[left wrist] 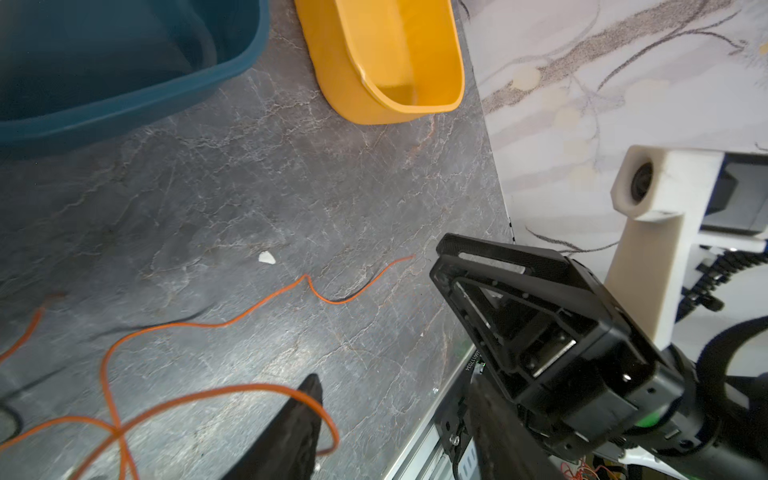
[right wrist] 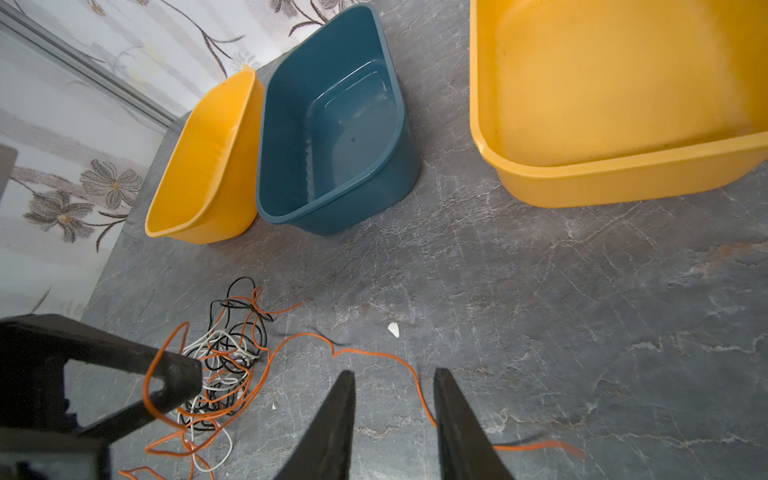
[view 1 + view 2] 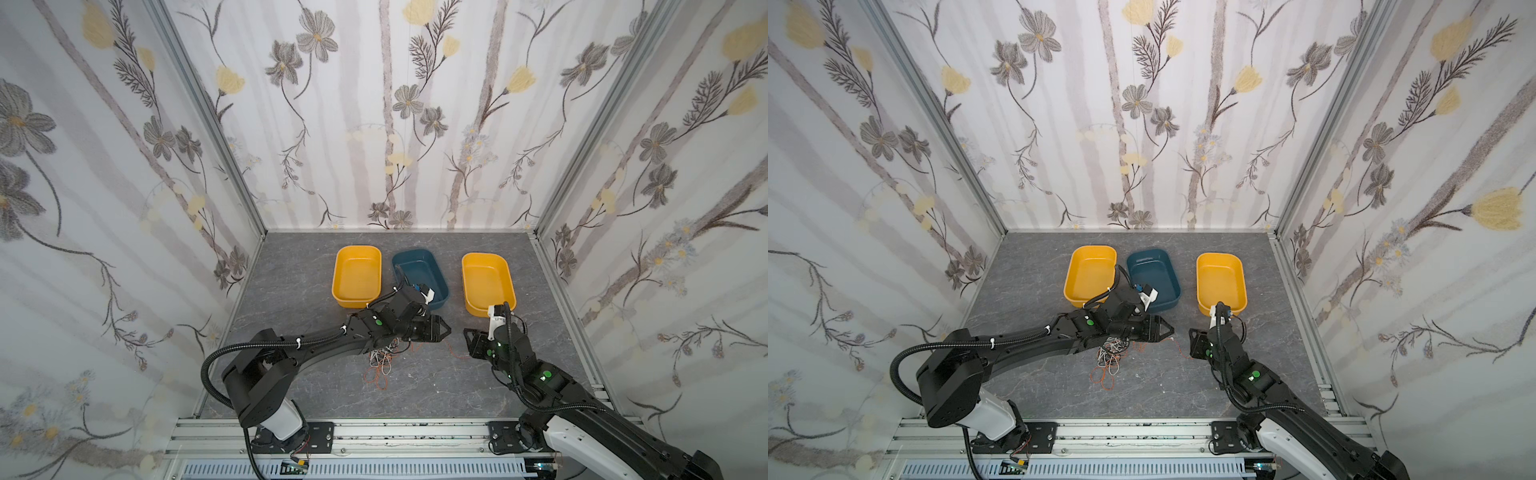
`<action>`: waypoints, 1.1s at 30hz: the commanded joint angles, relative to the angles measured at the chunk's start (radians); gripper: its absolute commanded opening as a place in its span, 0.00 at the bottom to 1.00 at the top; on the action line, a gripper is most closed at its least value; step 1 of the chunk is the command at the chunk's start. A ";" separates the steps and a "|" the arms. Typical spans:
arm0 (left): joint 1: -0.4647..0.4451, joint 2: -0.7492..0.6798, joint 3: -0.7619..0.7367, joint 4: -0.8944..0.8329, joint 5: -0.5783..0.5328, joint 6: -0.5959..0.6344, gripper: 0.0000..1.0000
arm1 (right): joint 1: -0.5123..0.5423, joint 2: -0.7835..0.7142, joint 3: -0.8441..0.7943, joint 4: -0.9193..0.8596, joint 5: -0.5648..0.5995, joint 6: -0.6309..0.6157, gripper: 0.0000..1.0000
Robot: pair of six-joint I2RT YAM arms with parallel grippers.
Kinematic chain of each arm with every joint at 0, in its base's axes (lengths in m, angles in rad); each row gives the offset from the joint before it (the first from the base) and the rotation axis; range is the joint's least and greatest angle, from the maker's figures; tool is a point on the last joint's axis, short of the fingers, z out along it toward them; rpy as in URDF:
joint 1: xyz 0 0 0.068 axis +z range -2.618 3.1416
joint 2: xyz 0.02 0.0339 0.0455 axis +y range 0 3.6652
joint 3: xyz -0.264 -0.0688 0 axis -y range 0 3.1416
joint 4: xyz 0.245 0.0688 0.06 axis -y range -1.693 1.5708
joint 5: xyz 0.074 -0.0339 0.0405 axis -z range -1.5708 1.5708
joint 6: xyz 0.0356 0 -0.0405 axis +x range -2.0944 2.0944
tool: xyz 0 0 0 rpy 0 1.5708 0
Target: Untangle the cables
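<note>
Right wrist view shows the thin orange, white and black cables knotted in a heap on the grey stone-look table. From above, they sit at 7 o'clock from the blue plastic tub. Our right gripper and left gripper both gape, pinching nothing. We think they are ready for the loose orange strand near them. From above, our left arm hides part of the heap.
</note>
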 commanded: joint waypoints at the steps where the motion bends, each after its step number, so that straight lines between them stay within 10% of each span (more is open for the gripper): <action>1: 0.000 -0.045 0.012 -0.101 -0.058 0.054 0.69 | -0.001 -0.006 0.003 -0.002 0.018 0.001 0.41; 20: 0.068 -0.360 -0.148 -0.221 -0.165 0.074 0.78 | 0.103 0.230 0.047 0.337 -0.365 -0.072 0.50; 33: 0.140 -0.466 -0.237 -0.381 -0.292 0.063 0.69 | 0.233 0.581 0.200 0.362 -0.327 -0.147 0.51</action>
